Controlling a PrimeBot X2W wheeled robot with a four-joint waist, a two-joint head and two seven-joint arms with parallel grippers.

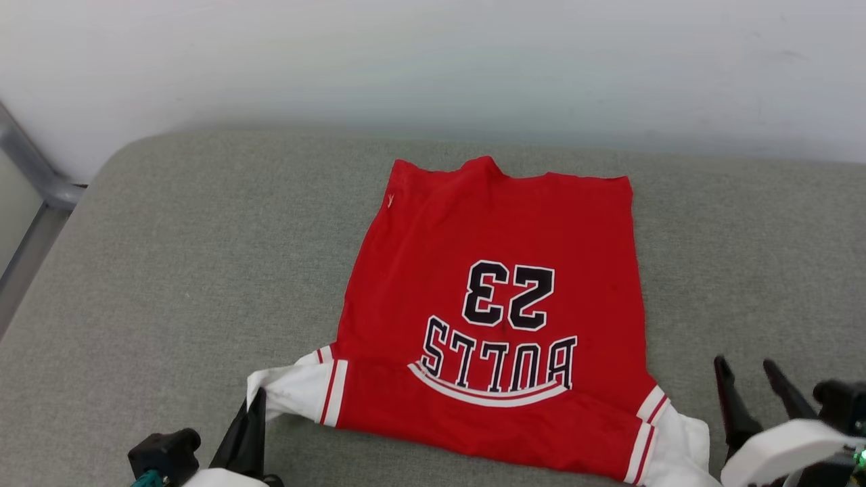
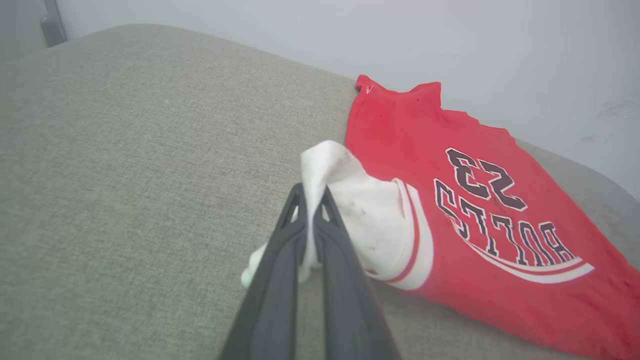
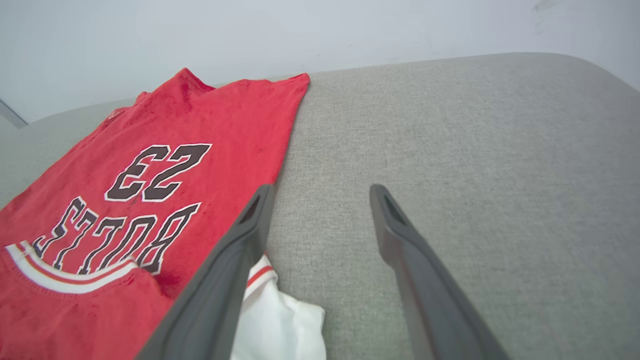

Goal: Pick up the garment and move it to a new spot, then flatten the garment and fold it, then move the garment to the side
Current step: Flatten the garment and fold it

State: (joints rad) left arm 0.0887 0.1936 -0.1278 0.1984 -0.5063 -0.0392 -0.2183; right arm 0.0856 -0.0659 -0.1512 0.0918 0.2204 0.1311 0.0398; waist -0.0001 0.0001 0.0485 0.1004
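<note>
- Shirt (image 1: 494, 270) lay flat mid-cushion (image 1: 169, 270); flattening in hand
- Left gripper (image 2: 310, 192) pinched sleeve (image 2: 360, 210) at 7 o'clock; right gripper (image 1: 745, 368) gaped empty at 4 o'clock
- Next likely called for smoothing sleeves, then folding

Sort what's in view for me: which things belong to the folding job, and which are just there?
Job:
- jersey, lying flat
- left gripper, shut on the jersey's white sleeve end
- right gripper, open, holding nothing, beside the other sleeve

Just there:
- grey cushion under the jersey
- white wall
- metal rail at far left
</note>
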